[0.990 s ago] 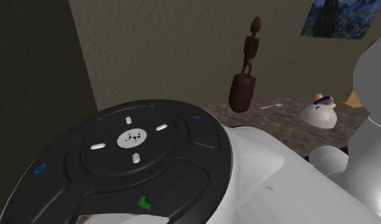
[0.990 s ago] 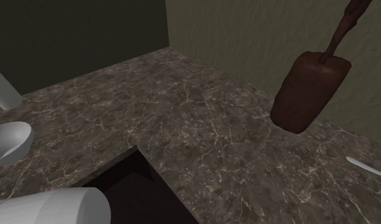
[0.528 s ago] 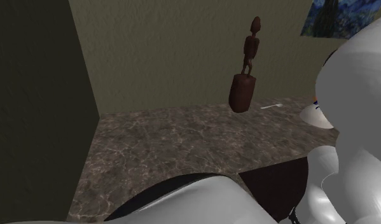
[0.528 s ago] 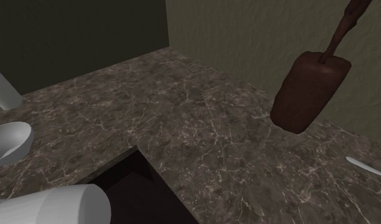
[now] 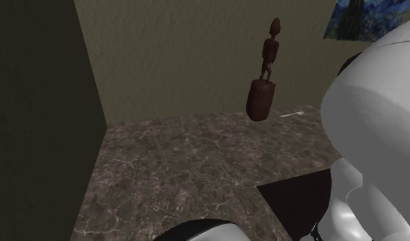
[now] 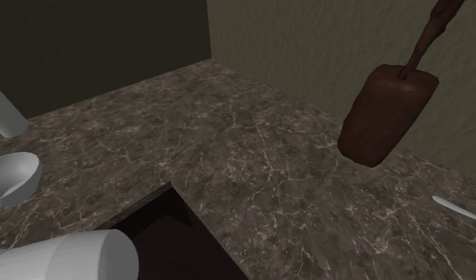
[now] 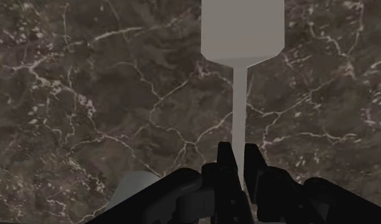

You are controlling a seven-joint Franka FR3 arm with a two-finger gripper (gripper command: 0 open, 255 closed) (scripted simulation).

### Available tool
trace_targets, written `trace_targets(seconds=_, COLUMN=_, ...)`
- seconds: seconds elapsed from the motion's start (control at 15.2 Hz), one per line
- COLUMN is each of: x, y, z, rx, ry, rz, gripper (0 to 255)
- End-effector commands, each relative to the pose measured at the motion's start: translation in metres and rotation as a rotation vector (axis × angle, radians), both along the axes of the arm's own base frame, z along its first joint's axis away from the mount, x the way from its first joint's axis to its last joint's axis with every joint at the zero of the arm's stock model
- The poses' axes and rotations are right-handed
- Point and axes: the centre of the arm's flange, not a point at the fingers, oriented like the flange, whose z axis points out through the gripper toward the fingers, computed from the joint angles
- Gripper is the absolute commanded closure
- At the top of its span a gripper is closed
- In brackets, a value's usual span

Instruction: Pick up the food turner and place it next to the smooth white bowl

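In the wrist view, my gripper (image 7: 239,162) is shut on the thin handle of a pale grey food turner (image 7: 242,28). Its flat squarish blade points away from the fingers (image 7: 225,159), over the dark marbled counter (image 7: 87,95). I cannot tell whether the turner rests on the counter or hangs above it. The white arm (image 5: 374,103) takes up the shoulder view's right side and covers the spot where the white bowl showed earlier.
A dark brown wooden statuette (image 5: 261,99) with a carved figure on a block base stands upright near the back wall (image 6: 387,111). Beside it lies a small white utensil (image 5: 292,113) (image 6: 458,208). The counter has a dark cut-out (image 5: 292,198) (image 6: 172,231) at its front edge. White arm parts (image 6: 69,258) sit at the second exterior view's lower left.
In the shoulder view the arm's black joint cap swung out of the picture, uncovering the counter. The white arm moved leftward over the bowl. The arm parts in the second exterior view shifted slightly.
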Motion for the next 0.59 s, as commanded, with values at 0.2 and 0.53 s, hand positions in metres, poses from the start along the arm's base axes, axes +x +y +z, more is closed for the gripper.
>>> trace_targets(seconds=0.2, x=0.000, y=-0.001, z=-0.027, rx=0.000, ry=0.000, rz=0.000, gripper=255)
trace_targets(seconds=0.53, x=0.000, y=-0.001, z=-0.054, rx=0.000, ry=0.000, rz=0.000, gripper=255)
